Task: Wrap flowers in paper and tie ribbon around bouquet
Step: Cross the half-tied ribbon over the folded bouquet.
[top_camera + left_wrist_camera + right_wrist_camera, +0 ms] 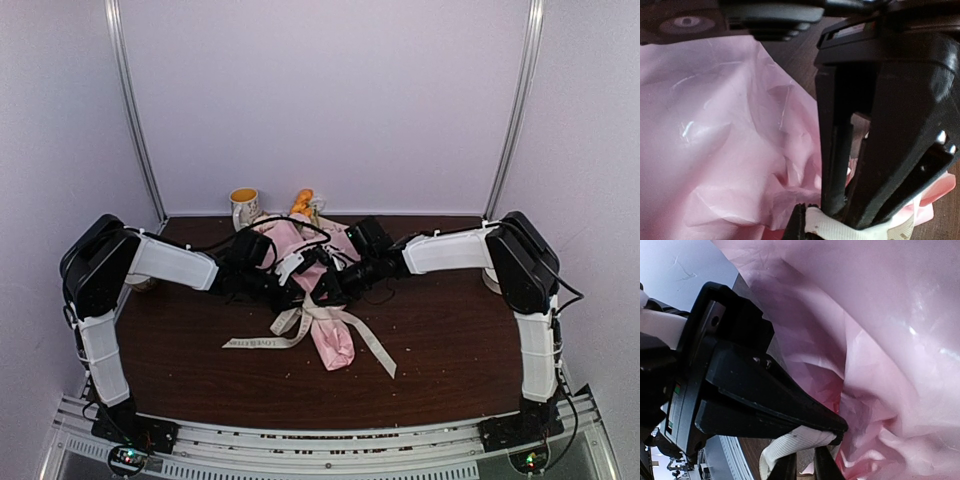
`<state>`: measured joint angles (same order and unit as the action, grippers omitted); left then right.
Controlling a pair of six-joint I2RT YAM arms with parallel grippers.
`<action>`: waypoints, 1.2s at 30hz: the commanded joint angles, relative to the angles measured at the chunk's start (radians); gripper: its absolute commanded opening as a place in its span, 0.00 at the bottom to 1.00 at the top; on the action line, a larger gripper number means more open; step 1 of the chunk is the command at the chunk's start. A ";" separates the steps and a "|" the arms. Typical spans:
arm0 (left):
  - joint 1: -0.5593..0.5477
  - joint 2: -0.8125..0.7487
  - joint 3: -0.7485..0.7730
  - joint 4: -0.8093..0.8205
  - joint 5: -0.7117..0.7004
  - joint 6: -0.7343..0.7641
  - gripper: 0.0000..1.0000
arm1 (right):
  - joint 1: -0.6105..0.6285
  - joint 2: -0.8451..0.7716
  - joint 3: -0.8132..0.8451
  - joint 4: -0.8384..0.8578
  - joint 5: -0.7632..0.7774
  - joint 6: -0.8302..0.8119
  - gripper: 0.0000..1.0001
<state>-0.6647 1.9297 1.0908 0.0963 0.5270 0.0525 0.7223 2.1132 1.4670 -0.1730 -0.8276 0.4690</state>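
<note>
Pink paper bouquet (pixel 335 340) on table (pixel 450 350), left gripper (pixel 835 431) clamped on ribbon (pixel 790 445), right gripper (pixel 850 217) beside it, grip unclear

Printed lettering: one item. The ribbon (pixel 255 342) carries a line of dark capital letters along its left tail, which lies flat on the bench (pixel 450 350). In the top view the characters are too small to read with certainty. In the left wrist view, faint grey marks show on the ribbon (pixel 900 229); they are not legible.

The mug (pixel 243 206) bears dark markings on its side; no word can be made out.

A small green-and-red label (pixel 674 390) sits on the body of the left gripper (pixel 837 432); its content is unreadable.
</note>
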 commanded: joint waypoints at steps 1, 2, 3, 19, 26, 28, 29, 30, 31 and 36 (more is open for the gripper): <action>0.002 -0.018 -0.001 0.012 0.000 -0.006 0.00 | 0.005 -0.024 -0.005 0.048 0.013 0.017 0.06; 0.002 -0.020 -0.001 0.012 0.000 -0.005 0.00 | 0.005 -0.027 -0.006 0.042 0.019 0.012 0.02; 0.002 -0.020 -0.002 0.009 0.000 -0.006 0.00 | 0.004 -0.036 -0.008 0.034 0.031 0.007 0.00; 0.002 -0.092 -0.005 -0.037 -0.029 0.027 0.26 | -0.030 -0.132 -0.055 -0.055 0.142 -0.047 0.00; 0.005 -0.094 -0.005 -0.037 -0.010 0.041 0.44 | -0.030 -0.122 -0.048 -0.048 0.097 -0.047 0.00; 0.012 -0.095 -0.003 -0.036 -0.003 0.043 0.47 | -0.032 -0.122 -0.047 -0.049 0.097 -0.050 0.00; 0.017 -0.096 -0.001 -0.034 0.003 0.041 0.47 | -0.031 -0.122 -0.047 -0.048 0.094 -0.051 0.00; 0.021 -0.096 -0.001 -0.030 0.007 0.042 0.47 | -0.031 -0.122 -0.046 -0.048 0.091 -0.051 0.00; 0.023 -0.097 -0.001 -0.027 0.011 0.043 0.47 | -0.031 -0.121 -0.045 -0.048 0.090 -0.052 0.00; 0.023 -0.063 0.042 -0.075 0.051 0.090 0.50 | -0.031 -0.118 -0.046 -0.046 0.084 -0.052 0.05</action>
<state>-0.6476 1.8660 1.0908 0.0452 0.5274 0.0937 0.6941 2.0159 1.4258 -0.2214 -0.7258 0.4290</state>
